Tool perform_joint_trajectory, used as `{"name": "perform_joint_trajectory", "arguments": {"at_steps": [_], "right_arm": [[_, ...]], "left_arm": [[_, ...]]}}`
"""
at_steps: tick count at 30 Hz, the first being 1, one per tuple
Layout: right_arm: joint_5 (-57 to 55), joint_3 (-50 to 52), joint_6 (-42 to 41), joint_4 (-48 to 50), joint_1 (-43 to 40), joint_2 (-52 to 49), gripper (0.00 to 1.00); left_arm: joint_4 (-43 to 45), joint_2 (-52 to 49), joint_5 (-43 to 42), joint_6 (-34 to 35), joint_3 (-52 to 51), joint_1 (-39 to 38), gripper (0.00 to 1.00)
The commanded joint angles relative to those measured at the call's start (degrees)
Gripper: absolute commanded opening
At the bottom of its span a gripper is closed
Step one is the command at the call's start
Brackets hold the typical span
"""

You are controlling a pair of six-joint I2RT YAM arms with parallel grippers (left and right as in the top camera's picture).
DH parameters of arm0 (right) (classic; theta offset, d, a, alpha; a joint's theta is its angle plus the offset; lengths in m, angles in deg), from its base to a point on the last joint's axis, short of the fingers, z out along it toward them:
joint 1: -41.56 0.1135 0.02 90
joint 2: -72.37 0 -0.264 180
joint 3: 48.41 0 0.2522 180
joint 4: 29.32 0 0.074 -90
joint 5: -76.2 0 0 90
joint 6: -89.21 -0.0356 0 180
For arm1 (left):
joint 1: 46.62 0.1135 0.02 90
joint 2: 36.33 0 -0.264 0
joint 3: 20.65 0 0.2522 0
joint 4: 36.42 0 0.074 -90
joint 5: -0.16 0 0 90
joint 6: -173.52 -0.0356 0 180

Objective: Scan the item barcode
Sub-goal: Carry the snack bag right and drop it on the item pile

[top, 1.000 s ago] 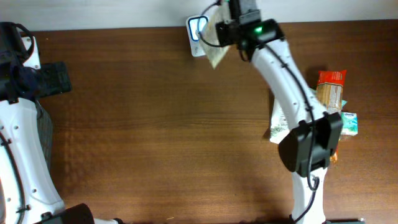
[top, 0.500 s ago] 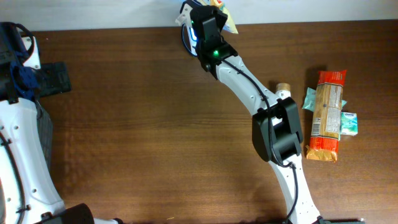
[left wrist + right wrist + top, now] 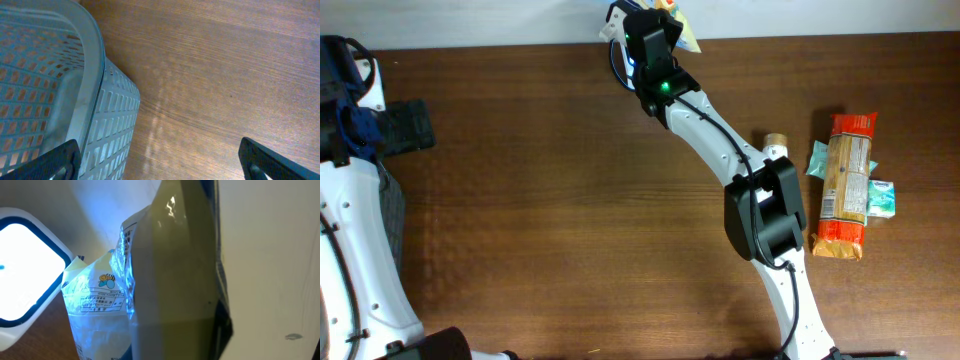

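Observation:
The item is a pale yellow-green packet [image 3: 687,37] with a printed label, and my right gripper [image 3: 665,18] is shut on it at the table's far edge, top centre. In the right wrist view the packet [image 3: 175,280] fills the middle of the frame, with a dark finger [image 3: 223,330] along its right side. It is raised next to the scanner [image 3: 22,270], a white window with a blue rim glowing brightly. In the overhead view the scanner [image 3: 617,55] is mostly hidden under the gripper. My left gripper [image 3: 162,165] stands open and empty at the far left, over the table beside a basket.
A grey perforated basket [image 3: 95,65] sits under the left arm at the table's left edge. At the right lie an orange snack packet [image 3: 845,180], green packets [image 3: 883,197] and a small cylinder [image 3: 776,141]. The right arm stretches diagonally across the table.
The right arm has swung left and turned the packet, from just below and right of the scanner to above it. Over the last half second it has hardly moved. The left arm is still.

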State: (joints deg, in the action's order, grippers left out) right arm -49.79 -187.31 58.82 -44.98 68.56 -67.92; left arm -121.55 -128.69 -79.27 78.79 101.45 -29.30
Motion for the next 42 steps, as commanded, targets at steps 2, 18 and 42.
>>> {"name": "perform_joint_trajectory", "arguments": {"at_steps": [2, 18, 42], "right_arm": [[2.8, -0.6, -12.9, -8.4, -0.6, 11.8, 0.04], [49.1, -0.7, -49.4, -76.0, -7.6, 41.0, 0.04], [40.5, -1.0, -60.4, -95.3, -38.2, 35.3, 0.73]], "left_arm": [[-0.2, 0.7, 0.2, 0.0, 0.3, 0.1, 0.99], [-0.3, 0.7, 0.2, 0.0, 0.3, 0.1, 0.99], [-0.3, 0.7, 0.2, 0.0, 0.3, 0.1, 0.99]]}}
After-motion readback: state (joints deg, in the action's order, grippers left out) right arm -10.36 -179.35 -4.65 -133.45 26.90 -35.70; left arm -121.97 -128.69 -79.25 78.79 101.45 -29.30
